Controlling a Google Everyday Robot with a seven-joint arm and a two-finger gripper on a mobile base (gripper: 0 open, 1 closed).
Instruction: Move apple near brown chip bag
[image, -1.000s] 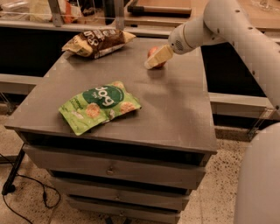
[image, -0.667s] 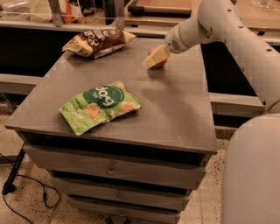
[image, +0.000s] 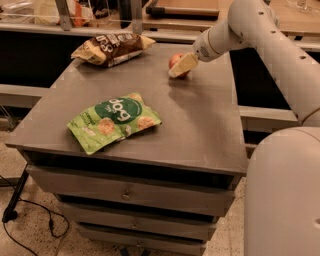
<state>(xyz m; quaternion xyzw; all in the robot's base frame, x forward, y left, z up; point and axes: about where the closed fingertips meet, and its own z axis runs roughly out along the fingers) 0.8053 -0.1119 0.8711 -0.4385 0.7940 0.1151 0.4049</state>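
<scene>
The apple (image: 174, 60), small and red with yellowish patches, sits on the far right part of the grey cabinet top (image: 200, 125). My gripper (image: 183, 65) is down at the apple, its cream tip covering the apple's right and front side. The brown chip bag (image: 111, 48), dark brown and tan with white lettering, lies at the far left corner of the top, about an apple's width left of the apple.
A green snack bag (image: 114, 121) with a round dark green logo lies near the front left of the top. My white arm (image: 260, 35) reaches in from the right. Drawers (image: 130, 192) are below, and a counter with clutter (image: 75, 12) stands behind.
The gripper has stayed at about the same spot on the far right of the top. The arm has shifted a little, and the red apple now shows behind the gripper's tip.
</scene>
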